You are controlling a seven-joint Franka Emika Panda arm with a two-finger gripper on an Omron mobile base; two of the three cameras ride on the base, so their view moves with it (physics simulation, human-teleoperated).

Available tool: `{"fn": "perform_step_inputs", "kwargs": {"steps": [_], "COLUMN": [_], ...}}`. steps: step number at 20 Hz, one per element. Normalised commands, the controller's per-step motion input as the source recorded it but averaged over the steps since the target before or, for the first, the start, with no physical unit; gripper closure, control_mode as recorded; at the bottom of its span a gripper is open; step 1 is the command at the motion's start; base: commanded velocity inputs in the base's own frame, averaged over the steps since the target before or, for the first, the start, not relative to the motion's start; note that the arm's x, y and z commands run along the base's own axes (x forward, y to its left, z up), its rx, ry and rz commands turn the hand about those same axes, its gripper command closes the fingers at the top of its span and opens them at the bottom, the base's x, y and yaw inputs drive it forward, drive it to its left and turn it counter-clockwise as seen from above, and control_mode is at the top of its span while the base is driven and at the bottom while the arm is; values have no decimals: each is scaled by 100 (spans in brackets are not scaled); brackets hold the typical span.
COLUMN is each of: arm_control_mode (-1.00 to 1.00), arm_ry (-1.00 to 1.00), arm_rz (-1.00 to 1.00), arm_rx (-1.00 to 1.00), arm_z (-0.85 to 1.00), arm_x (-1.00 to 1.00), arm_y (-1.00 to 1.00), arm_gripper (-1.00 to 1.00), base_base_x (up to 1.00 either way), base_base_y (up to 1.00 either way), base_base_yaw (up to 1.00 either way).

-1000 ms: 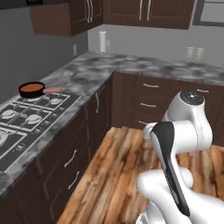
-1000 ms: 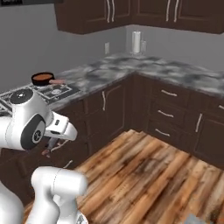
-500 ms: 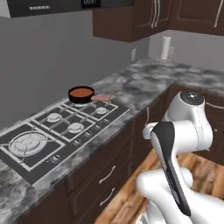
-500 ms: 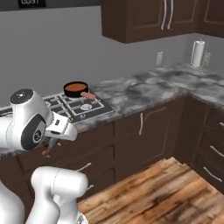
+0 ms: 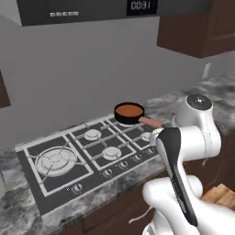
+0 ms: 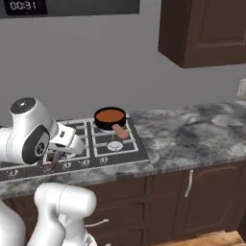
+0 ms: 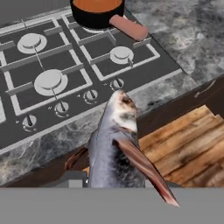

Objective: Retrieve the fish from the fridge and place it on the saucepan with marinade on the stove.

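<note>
A small grey-brown fish (image 7: 114, 144) is held in my shut gripper (image 6: 54, 160), head pointing toward the stove's front knobs. It hangs over the counter's front edge, just before the stove (image 7: 70, 98). The black cooktop (image 5: 55, 188) spreads across the grey counter (image 6: 126, 152). The saucepan with marinade (image 5: 129, 111) sits on the back right burner, orange-brown liquid inside, with its pinkish handle (image 7: 129, 27) pointing right and forward. From the right base view the saucepan (image 6: 110, 116) lies beyond and to the right of my hand. The saucepan (image 7: 96, 8) is at the top of the hand view. The fridge is out of view.
Marbled grey counter (image 6: 192, 139) runs right of the stove. Dark wood cabinets (image 6: 206, 192) stand below it, and an upper cabinet (image 6: 206, 29) hangs above. A dark appliance with a clock (image 5: 92, 9) overhangs the cooktop. Wood floor (image 7: 183, 140) lies beneath my hand.
The base has driven and turned, so both base views swung from the corner counter to face the stove, now close in front. The fish stays in my gripper.
</note>
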Motion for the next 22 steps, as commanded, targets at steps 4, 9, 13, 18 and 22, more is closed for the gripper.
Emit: {"fn": "perform_step_inputs", "kwargs": {"steps": [4,9,13,18,22], "arm_control_mode": [100,100,100,100,100], "arm_ry": [0,0,0,0,0], "arm_rz": [0,0,0,0,0], "arm_rx": [0,0,0,0,0], "arm_z": [0,0,0,0,0], "arm_x": [0,0,0,0,0], "arm_y": [0,0,0,0,0], "arm_gripper": [100,100,100,100,100], "base_base_x": [66,41,49,70,97], "base_base_y": [-82,-65,-39,-28,-18], "base_base_yaw": [52,45,30,20,11]}}
